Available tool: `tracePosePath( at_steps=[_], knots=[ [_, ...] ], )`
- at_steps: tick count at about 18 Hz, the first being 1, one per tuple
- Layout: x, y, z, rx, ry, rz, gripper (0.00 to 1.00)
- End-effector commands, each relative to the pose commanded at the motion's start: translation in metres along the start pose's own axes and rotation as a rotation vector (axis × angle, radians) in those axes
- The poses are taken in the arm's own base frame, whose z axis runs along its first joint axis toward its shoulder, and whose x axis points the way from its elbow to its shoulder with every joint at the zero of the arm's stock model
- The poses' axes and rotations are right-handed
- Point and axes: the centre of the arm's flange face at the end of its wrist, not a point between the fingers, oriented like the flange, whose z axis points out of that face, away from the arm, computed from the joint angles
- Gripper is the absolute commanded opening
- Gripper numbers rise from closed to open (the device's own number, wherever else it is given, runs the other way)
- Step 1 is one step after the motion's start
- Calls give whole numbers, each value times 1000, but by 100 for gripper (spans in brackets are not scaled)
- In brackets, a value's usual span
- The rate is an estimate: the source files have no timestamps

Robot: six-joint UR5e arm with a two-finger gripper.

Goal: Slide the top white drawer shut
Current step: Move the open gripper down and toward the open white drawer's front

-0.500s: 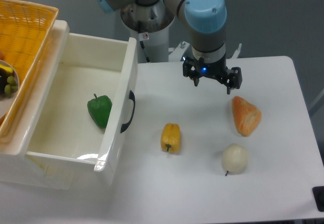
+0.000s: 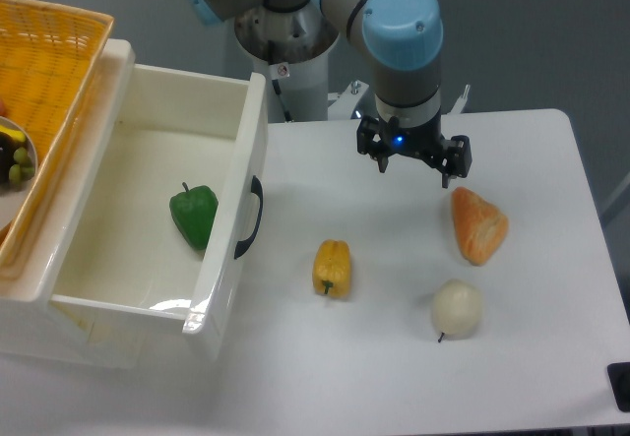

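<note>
Fixed camera, single view. The top white drawer point(image 2: 148, 229) stands pulled well out at the left of the white desk point(image 2: 532, 357), its interior fully exposed. Its flat front panel faces right and carries one curved black handle point(image 2: 251, 218). A green bell pepper point(image 2: 194, 215) lies on the drawer floor, near the front panel. An orange woven basket point(image 2: 49, 72) sits above and behind the drawer at the upper left; a dish holding dark and green items shows partly at its left edge.

The gripper point(image 2: 413, 160) hangs over the desk, well to the right of the drawer front and touching nothing. Its jaws stand apart with nothing between them, and a small blue light shows on its body. The arm's grey and blue joints rise behind it.

On the desk surface lie a yellow bell pepper point(image 2: 332, 268) just right of the drawer front, an orange wedge-shaped piece point(image 2: 477, 224) just below the gripper's right finger, and a pale round fruit point(image 2: 457, 309) with a short stem, near the orange piece.
</note>
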Motion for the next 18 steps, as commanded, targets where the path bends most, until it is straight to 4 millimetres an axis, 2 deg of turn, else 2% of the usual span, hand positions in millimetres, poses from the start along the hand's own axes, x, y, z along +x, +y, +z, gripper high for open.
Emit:
tracePosePath(
  at_steps=[9,14,18],
  knots=[
    [5,2,5,-15,9,-43,100],
    [9,-5,11,-18,18,-223,100],
    [7,-8,15,-21,24,-278,100]
  ],
)
